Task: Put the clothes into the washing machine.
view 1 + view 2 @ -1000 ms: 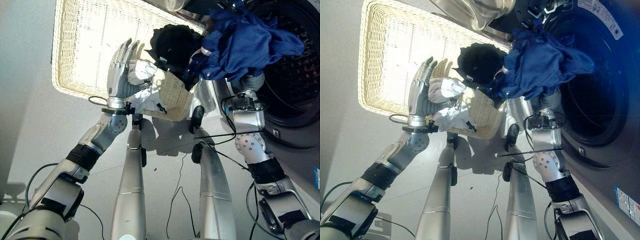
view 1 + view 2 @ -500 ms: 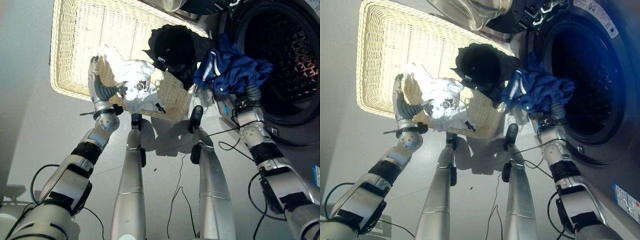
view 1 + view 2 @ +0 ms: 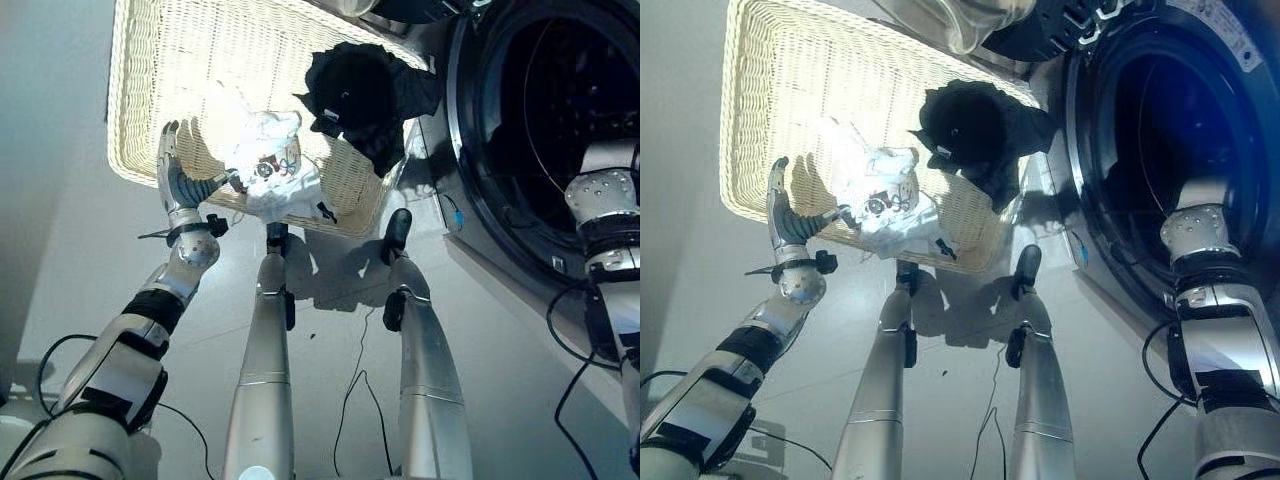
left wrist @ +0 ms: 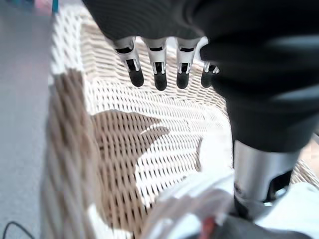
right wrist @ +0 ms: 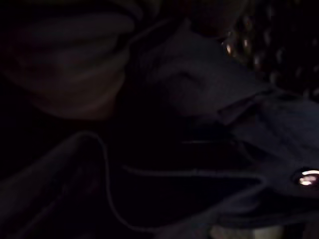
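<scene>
Two garments lie in the wicker laundry basket (image 3: 140, 90) in the left eye view: a white garment (image 3: 272, 172) at its near rim and a black garment (image 3: 362, 90) draped over the corner nearest the washing machine (image 3: 470, 200). The left hand (image 3: 178, 185), fingers straight and holding nothing, stands beside the white piece. The right arm reaches into the drum. The right eye view agrees. In the left wrist view, fingers (image 4: 158, 74) hang straight over wicker. The right wrist view shows dark blue cloth (image 5: 199, 99) in the drum; that hand's state cannot be told. Push cloth well past the door lip before withdrawing.
</scene>
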Controlling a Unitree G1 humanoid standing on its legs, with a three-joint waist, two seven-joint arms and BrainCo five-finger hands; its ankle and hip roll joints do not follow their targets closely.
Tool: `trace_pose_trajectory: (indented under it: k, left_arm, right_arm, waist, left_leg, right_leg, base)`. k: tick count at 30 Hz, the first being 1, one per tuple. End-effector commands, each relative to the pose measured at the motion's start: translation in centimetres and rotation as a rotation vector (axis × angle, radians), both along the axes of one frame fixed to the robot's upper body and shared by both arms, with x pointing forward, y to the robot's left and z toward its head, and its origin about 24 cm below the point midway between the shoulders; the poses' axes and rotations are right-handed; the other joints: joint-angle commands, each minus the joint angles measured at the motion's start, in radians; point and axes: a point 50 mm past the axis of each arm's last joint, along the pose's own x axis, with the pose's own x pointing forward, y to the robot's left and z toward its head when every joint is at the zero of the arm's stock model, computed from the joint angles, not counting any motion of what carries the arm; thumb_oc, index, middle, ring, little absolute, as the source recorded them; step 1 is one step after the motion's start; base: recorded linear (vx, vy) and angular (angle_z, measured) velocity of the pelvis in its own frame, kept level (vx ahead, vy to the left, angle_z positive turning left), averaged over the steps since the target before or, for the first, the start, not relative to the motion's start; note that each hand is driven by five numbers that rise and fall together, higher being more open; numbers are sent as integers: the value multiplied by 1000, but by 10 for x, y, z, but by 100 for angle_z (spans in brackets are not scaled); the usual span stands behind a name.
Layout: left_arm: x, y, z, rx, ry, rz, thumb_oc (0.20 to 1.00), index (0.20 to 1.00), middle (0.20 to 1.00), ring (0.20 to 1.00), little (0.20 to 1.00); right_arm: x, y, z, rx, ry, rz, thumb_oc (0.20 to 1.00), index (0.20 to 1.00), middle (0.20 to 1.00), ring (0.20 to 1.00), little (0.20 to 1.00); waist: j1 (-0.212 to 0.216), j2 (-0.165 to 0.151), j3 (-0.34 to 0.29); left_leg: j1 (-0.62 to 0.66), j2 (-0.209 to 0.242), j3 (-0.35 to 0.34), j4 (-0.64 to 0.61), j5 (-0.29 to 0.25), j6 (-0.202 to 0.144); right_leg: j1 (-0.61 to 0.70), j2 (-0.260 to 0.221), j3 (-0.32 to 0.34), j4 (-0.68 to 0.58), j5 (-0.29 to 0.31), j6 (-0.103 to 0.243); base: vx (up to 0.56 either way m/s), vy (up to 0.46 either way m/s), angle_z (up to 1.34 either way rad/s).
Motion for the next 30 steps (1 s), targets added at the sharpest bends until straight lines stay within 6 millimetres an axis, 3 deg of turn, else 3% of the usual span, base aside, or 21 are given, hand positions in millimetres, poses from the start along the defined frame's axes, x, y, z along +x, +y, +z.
trace_pose_trajectory:
  k: [1,6,8,10,13,16,22,23,30]
  left_arm:
    - [-2,12,7,-52,-41,16,1000,1000,1000,1000,1000]
    - [3,7,16,-23,-45,-30,1000,1000,1000,1000,1000]
    - [4,3,20,7,-45,-65,1000,1000,1000,1000,1000]
    - [5,0,20,16,-45,-75,1000,1000,1000,1000,1000]
    - [7,-11,26,84,-43,-129,1000,1000,1000,1000,1000]
    - [10,-26,32,206,-36,-201,1000,1000,1000,1000,1000]
    - [14,-48,44,359,-21,-301,1000,1000,1000,1000,1000]
    - [16,-57,47,420,-6,-349,1000,1000,1000,1000,1000]
    - [17,-69,50,414,22,-447,1000,1000,1000,1000,1000]
  right_arm:
    - [-49,-50,42,-159,-59,-228,1000,1000,1000,1000,1000]
    - [-37,-56,22,-194,119,-159,1000,1000,1000,1000,1000]
    - [-27,-53,9,-262,309,-134,1000,1000,1000,1000,1000]
    - [-26,-52,7,-285,359,-146,1000,1000,1000,1000,1000]
    - [-18,-49,-4,-383,633,-161,1000,1000,1000,1000,1000]
    - [-12,-45,-4,-463,772,-158,1000,1000,1000,1000,1000]
    - [-1,-30,2,-582,843,-166,1000,1000,1000,1000,1000]
    - [5,-21,3,-628,848,-155,1000,1000,1000,1000,1000]
    - [11,-10,-1,-674,851,-145,1000,1000,1000,1000,1000]
  waist:
    - [-50,32,-21]
    - [-41,46,-21]
    - [-36,52,-21]
    - [-34,54,-21]
    - [-27,60,-21]
    - [-19,63,-21]
    - [-19,70,-21]
    - [-23,74,-21]
    - [-29,79,-21]
  left_leg:
    - [9,-95,-23,11,-32,73]
    - [11,-109,-30,5,-29,79]
    - [13,-114,-30,2,-30,82]
    - [13,-115,-30,2,-30,83]
    - [12,-116,-28,-1,-27,85]
    - [5,-118,-28,-1,-27,90]
    - [-5,-117,-24,-2,-29,93]
    - [-9,-118,-20,-4,-29,95]
    - [-11,-117,-14,-11,-31,96]
  right_leg:
    - [48,55,-84,6,-2,78]
    - [47,49,-89,1,-2,77]
    - [48,48,-90,-6,0,75]
    - [47,47,-91,-6,0,76]
    - [47,44,-96,-10,4,76]
    - [44,41,-103,-14,8,76]
    - [33,39,-102,-14,11,80]
    - [27,39,-99,-17,13,81]
    - [21,42,-91,-23,16,85]
  base:
    - [0,0,0]
    - [2,-3,2]
    - [9,0,7]
    - [0,1,2]
    - [0,0,0]
    - [-3,-10,-1]
    - [-1,0,1]
    - [0,0,0]
    - [0,0,0]
